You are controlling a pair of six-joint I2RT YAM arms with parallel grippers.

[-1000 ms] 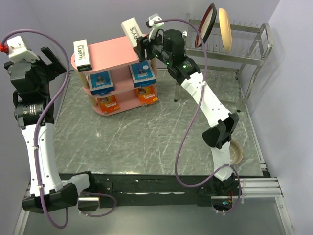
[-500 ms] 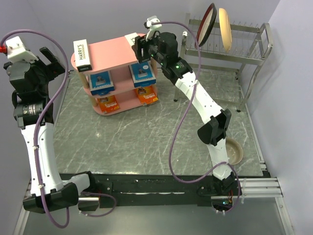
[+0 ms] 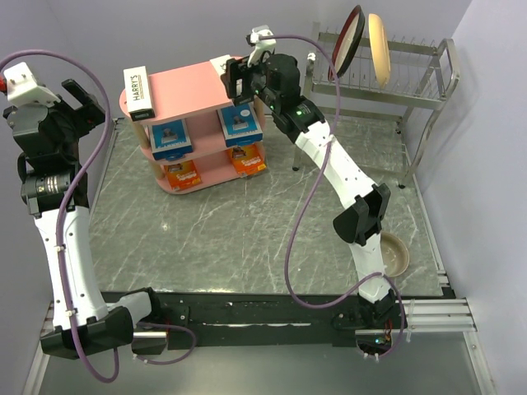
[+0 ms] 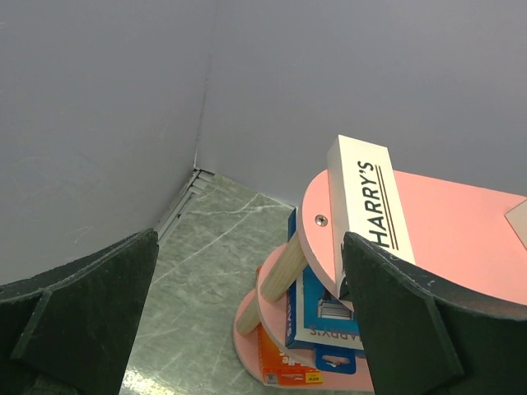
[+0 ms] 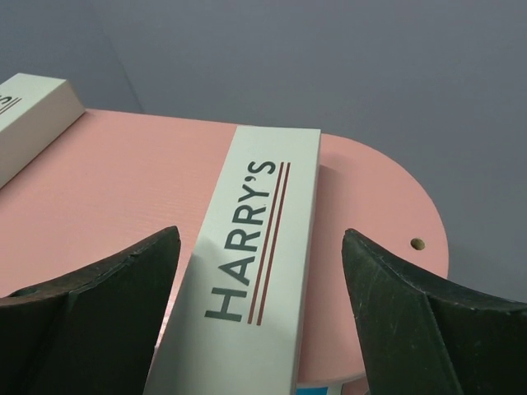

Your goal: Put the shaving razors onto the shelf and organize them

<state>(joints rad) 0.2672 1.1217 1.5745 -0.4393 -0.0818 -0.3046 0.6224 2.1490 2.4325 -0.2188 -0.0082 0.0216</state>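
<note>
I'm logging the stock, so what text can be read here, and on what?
"HARRY'S": left white box on the shelf top.
"HARRY'S": right white box, between the open fingers of the right gripper.
Blue cards and orange cards: print too small to read.

**HARRY'S on both white boxes**

A long white cardboard box (image 5: 247, 271) lying on the top tier of the pink oval-topped shelf (image 5: 123, 189) reads "HARRY'S" in dark capitals along its length, with two thin red lines beside the word. A second long white box (image 4: 366, 206) at the tier's other end carries the same "HARRY'S" lettering. Print on the blue-and-white cards (image 3: 170, 140) and orange cards (image 3: 183, 174) on the tiers below is too small to read.
</note>
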